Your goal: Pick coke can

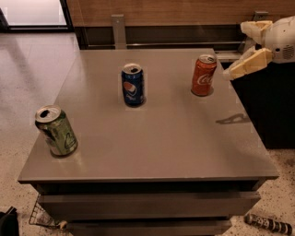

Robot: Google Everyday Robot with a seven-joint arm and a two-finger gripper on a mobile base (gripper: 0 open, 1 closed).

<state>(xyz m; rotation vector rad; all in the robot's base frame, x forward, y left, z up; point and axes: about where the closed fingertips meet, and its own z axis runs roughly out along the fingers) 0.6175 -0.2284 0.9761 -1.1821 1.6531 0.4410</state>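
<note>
A red-orange metal coke can [203, 75] stands on the flat grey table [161, 147].
It is near the far right edge; the cream two-finger gripper [235, 51] hangs just right of it, fingers spread, holding nothing.

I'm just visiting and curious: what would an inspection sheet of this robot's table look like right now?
Surface: grey table, holding three cans.
Job's things: coke can upright at far right, not held.
Clutter: Pepsi can upright at mid-back; green can near left front edge.
Grippers: gripper in the air right of the coke can, apart from it, fingers open.
Cables: nothing seen.
Surroundings: speckled floor, wood wall, wire basket below left front corner.
</note>
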